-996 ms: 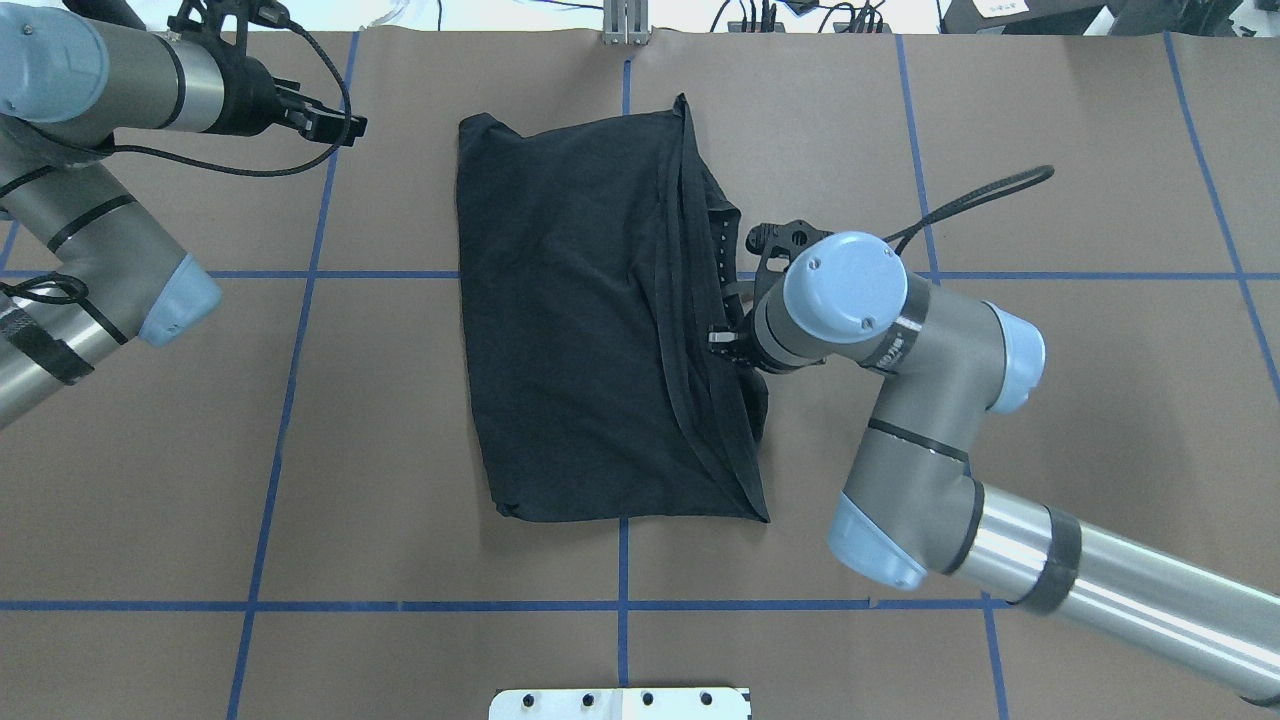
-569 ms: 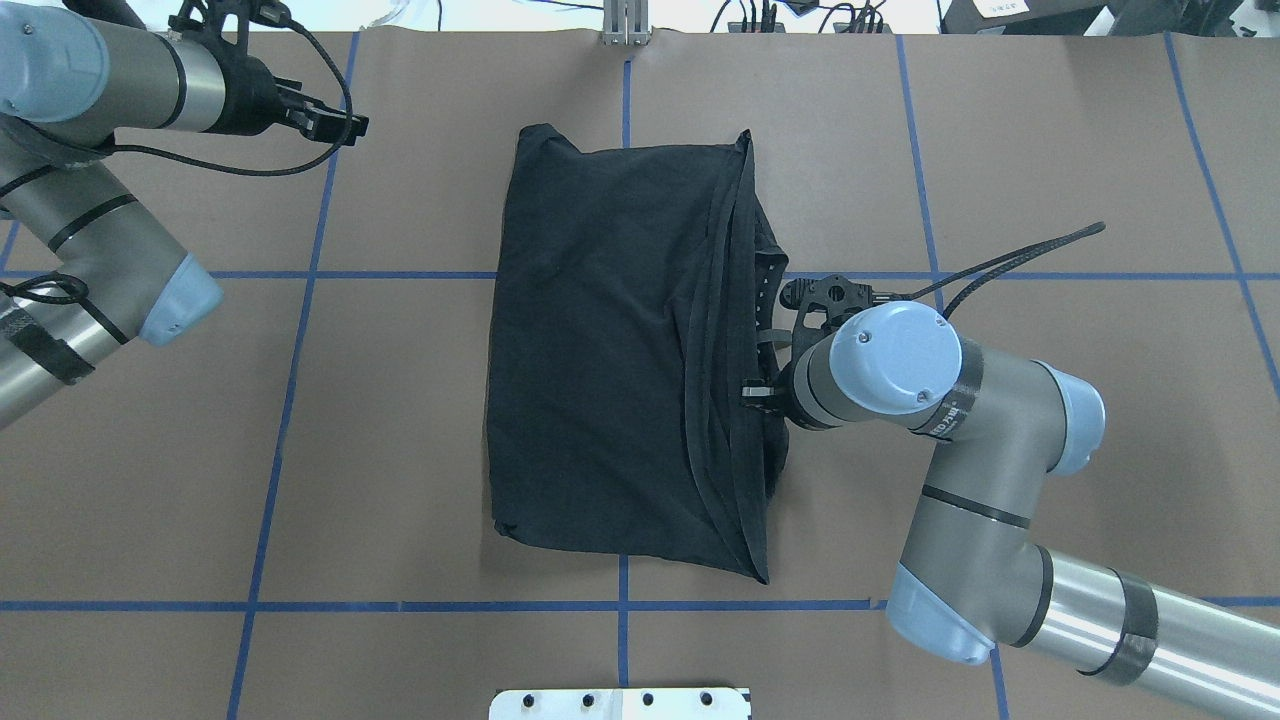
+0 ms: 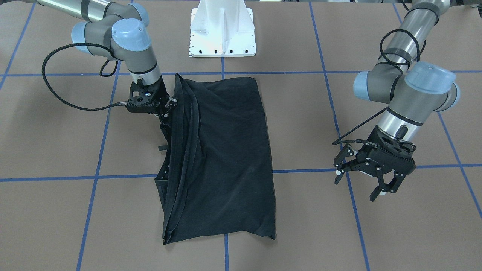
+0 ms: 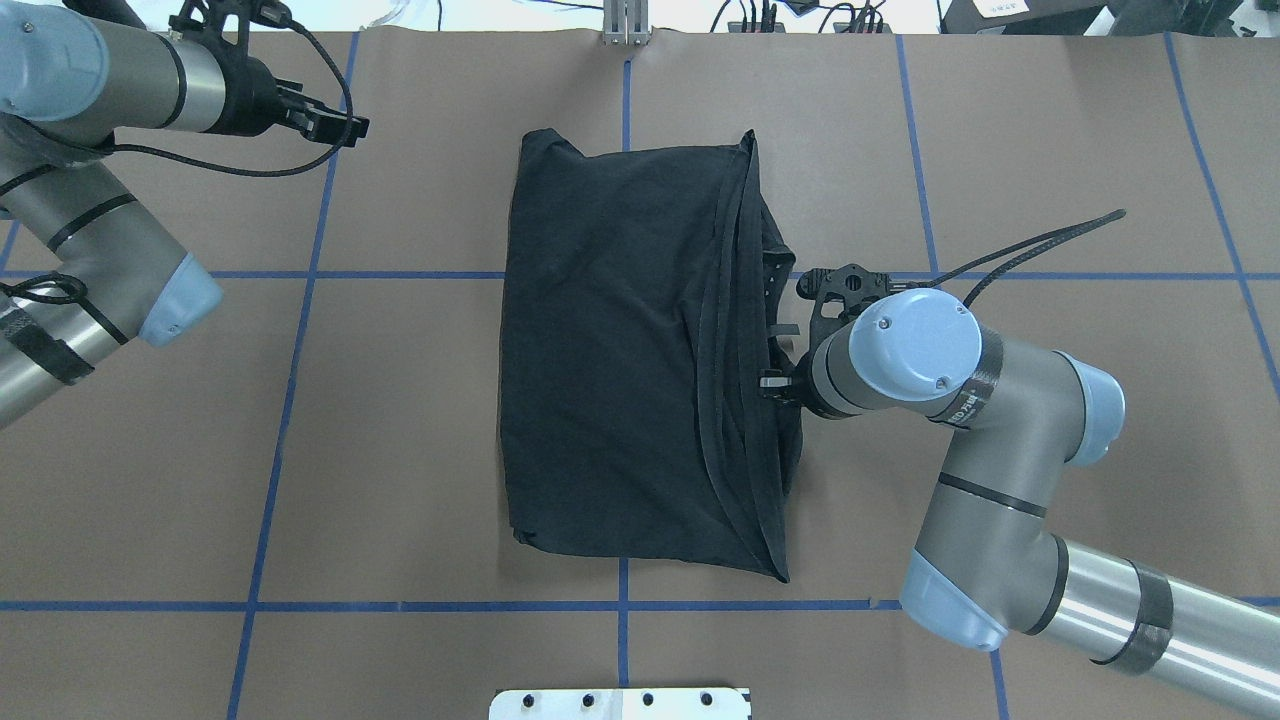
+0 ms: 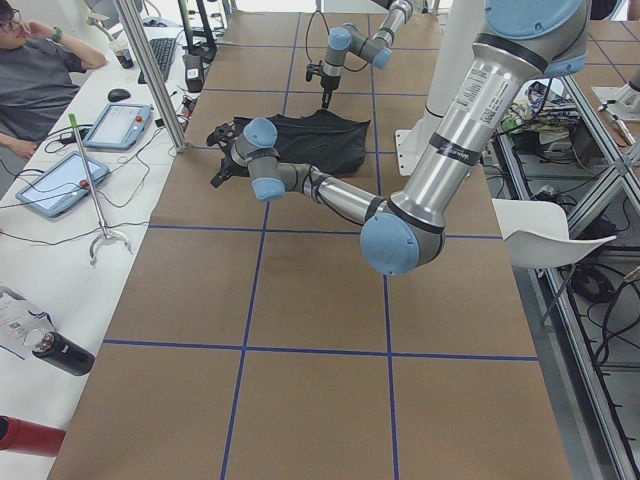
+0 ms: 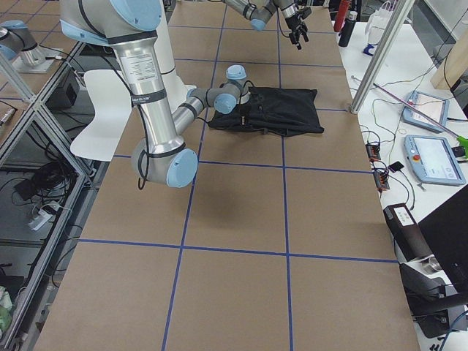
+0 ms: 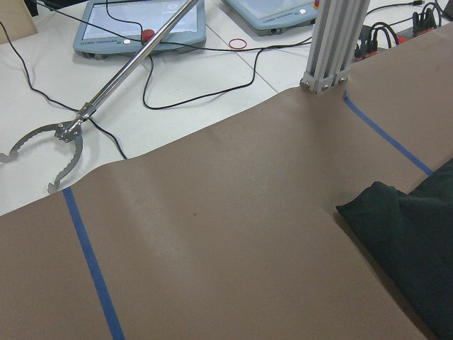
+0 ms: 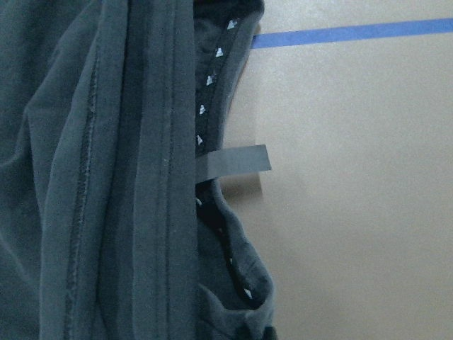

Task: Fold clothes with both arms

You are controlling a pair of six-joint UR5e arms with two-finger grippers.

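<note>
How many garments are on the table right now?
1. The black T-shirt lies folded at the table's middle, the right gripper at its layered edge, the left gripper open and clear of it. Its folds could hide another.

Black T-shirt (image 4: 620, 350) lies folded into a plain rectangle at mid-table, with layered hems along one long side. The right arm (image 4: 960, 400) bends low over that side, right gripper (image 3: 165, 111) pinching the edge. The left arm (image 3: 406, 101) hangs well apart, left gripper (image 3: 363, 181) spread
</note>
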